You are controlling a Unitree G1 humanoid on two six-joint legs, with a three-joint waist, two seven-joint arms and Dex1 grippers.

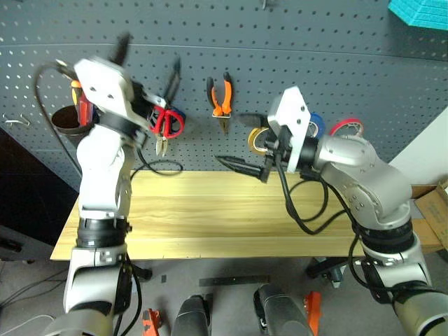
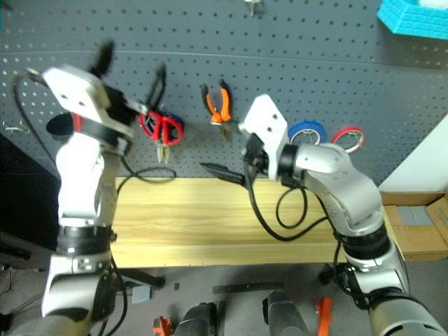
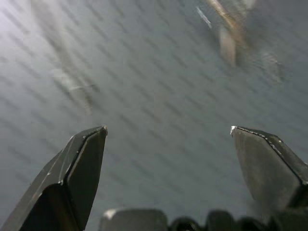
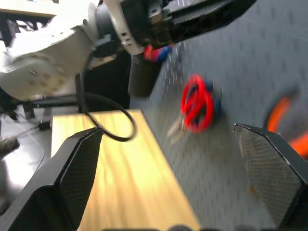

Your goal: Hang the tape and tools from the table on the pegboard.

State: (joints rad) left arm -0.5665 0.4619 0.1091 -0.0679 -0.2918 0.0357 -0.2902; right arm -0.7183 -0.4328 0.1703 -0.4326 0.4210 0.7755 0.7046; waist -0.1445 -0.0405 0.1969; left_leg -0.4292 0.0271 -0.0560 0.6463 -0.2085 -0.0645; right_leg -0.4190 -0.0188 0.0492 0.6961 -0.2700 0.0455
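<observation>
- The pegboard [image 1: 315, 49] fills the back of the head views; the table [image 1: 210, 224] stands against its foot, its plank top bare.
- The left pincer [image 1: 147, 59] is raised at about 10 o'clock in the head views, its two black fingers spread wide with nothing between them. Motion blurs it, so the fingertips are hard to trace there; the left wrist view shows the gap plainly against the dotted board.
- The red-handled scissors [image 1: 166, 122] hang on the pegboard just beside the left arm, at its 3 o'clock. A blue object sits behind the red loops, too hidden to name.
- The orange-and-black pliers [image 1: 221, 98] hang near 12 o'clock, well apart from both pincers.
- The right pincer [image 1: 241, 143] points toward the robot's left over the table's back edge, spread wide and empty; the right wrist view shows its two mesh-faced fingers far apart.
- The yellow-tan tape [image 1: 257, 140] hangs on the board, mostly covered by the right arm; only an arc shows.
- A blue tape ring [image 2: 306, 131] and a red tape ring [image 2: 348, 136] hang at about 3 o'clock, partly covered by the right arm.
- A dark cup [image 1: 66, 119] hangs at 9 o'clock behind the left arm; red and orange tool handles show in it.
</observation>
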